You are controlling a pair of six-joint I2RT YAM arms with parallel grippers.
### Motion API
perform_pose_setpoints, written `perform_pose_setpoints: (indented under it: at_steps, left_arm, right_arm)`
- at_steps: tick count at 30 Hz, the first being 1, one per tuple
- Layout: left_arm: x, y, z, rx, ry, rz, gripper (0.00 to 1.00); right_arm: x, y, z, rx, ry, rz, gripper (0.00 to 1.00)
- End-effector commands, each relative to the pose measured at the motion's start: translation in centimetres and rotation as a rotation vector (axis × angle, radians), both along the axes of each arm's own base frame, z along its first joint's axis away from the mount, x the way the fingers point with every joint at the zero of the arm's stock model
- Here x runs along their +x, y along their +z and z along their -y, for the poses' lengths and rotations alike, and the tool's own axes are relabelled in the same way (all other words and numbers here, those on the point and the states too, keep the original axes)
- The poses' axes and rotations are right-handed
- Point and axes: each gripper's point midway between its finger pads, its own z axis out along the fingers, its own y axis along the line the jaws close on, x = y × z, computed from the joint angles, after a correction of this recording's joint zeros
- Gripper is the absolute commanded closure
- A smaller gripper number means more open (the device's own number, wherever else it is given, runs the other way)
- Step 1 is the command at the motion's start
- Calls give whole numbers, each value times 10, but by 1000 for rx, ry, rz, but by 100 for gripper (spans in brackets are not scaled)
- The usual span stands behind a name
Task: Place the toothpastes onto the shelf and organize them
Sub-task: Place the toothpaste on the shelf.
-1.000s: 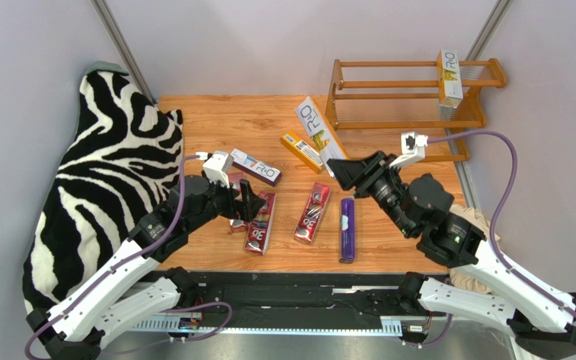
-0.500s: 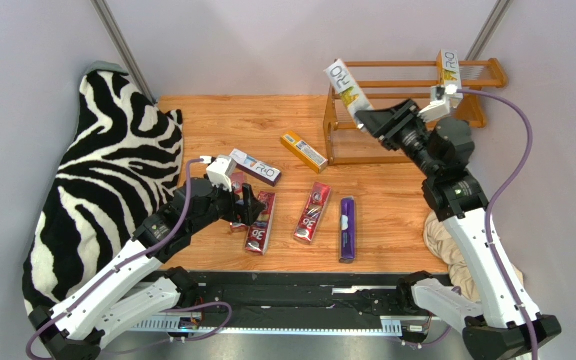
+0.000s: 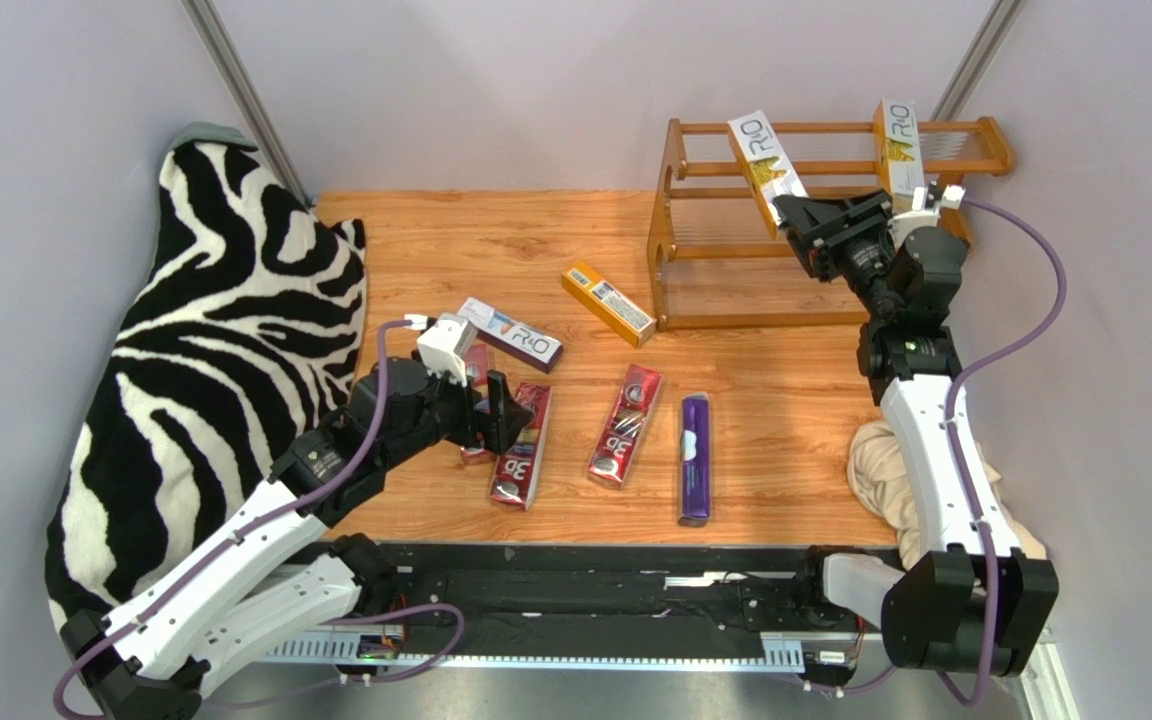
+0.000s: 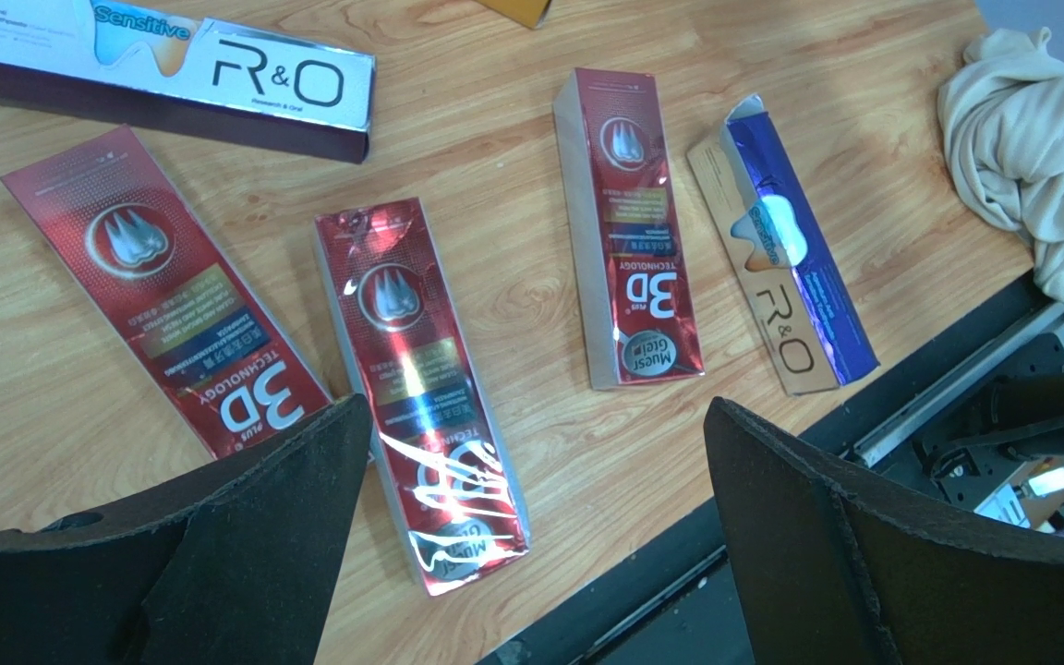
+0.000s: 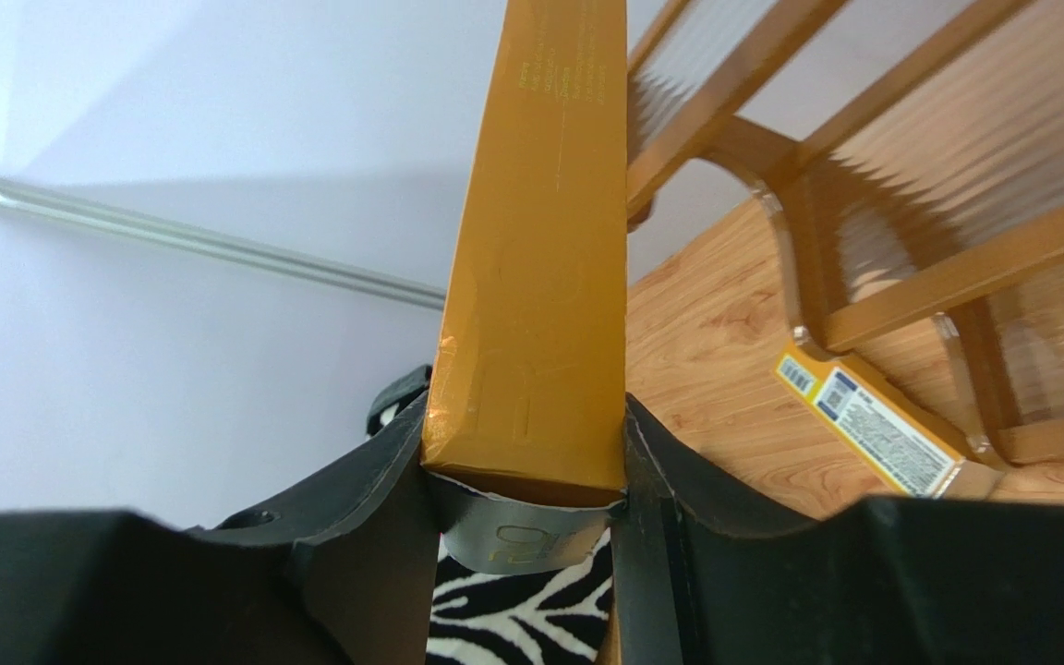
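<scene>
My right gripper (image 3: 803,225) is shut on the lower end of a white and yellow-green toothpaste carton (image 3: 760,150). It holds the carton tilted against the top of the orange-brown shelf (image 3: 823,282). In the right wrist view the carton's gold side (image 5: 538,263) sits clamped between the fingers. A matching carton (image 3: 898,150) stands on the shelf's right end. On the table lie an orange-yellow carton (image 3: 608,302), three red ones, a purple one (image 3: 695,458) and a white-purple one (image 3: 512,333). My left gripper (image 3: 485,423) hovers open over the red cartons (image 4: 420,388).
A zebra-print cloth (image 3: 207,345) covers the table's left side. A beige rag (image 3: 883,465) lies at the right edge beside the right arm. A black metal rail (image 3: 582,600) runs along the near edge. Grey walls close in behind and beside the shelf.
My right arm carried the white and yellow-green carton back and right to the shelf's top. The left arm has barely moved.
</scene>
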Motion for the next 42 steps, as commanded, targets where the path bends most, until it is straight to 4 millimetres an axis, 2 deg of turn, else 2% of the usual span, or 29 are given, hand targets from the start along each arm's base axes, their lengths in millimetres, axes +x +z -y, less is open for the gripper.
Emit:
perform_pose_setpoints:
  at_steps: [1, 6, 12, 14, 23, 31, 42]
  left_arm:
    - [4, 10, 5, -24, -15, 42, 1]
    - [4, 10, 6, -26, -18, 44, 1]
    - [2, 8, 9, -27, -35, 33, 1]
    - [2, 7, 9, -26, -35, 32, 1]
    - [1, 5, 10, -27, -38, 27, 1]
    - [0, 3, 11, -32, -44, 17, 1]
    - [-1, 1, 12, -36, -49, 12, 1]
  right_arm:
    - [-1, 29, 22, 56, -58, 129, 85]
    - [5, 18, 56, 81, -126, 105, 86]
    - [14, -5, 83, 101, -163, 58, 86]
    - [19, -13, 87, 109, -161, 38, 86]
    - [24, -22, 103, 109, -199, 29, 86]
    - [29, -44, 122, 133, -231, -9, 85]
    - [39, -51, 141, 135, -253, -28, 85]
